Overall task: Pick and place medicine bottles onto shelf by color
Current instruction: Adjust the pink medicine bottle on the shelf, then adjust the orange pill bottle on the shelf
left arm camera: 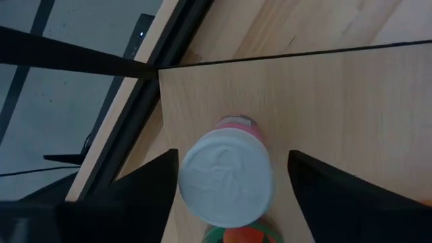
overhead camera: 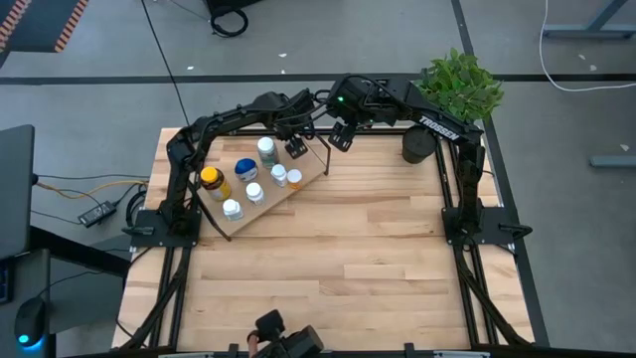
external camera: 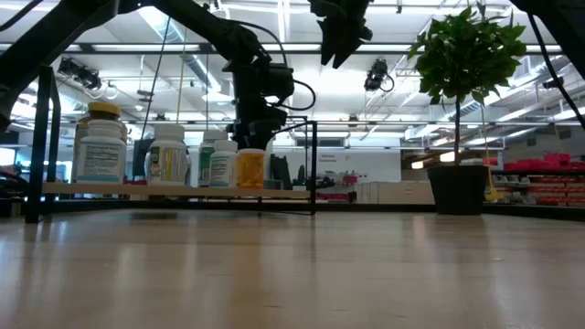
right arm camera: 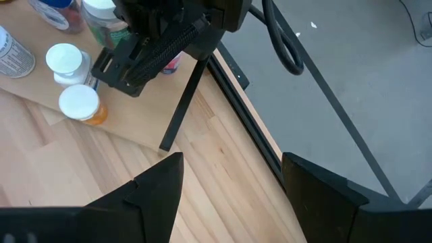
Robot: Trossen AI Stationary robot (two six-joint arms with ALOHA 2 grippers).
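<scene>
In the high view's upper middle, the left gripper [overhead camera: 296, 149] hangs over the shelf [overhead camera: 308, 184], jaws spread either side of a white-capped bottle [left arm camera: 227, 177] without touching it. The right gripper [overhead camera: 341, 137] hovers just beside, jaws spread and empty. 7 more bottles [overhead camera: 240, 187] stand on the shelf.

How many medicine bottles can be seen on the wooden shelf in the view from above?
7, perhaps. On the shelf: yellow-capped, blue-capped, white-capped. The left hand may hide one more at the far end.
</scene>
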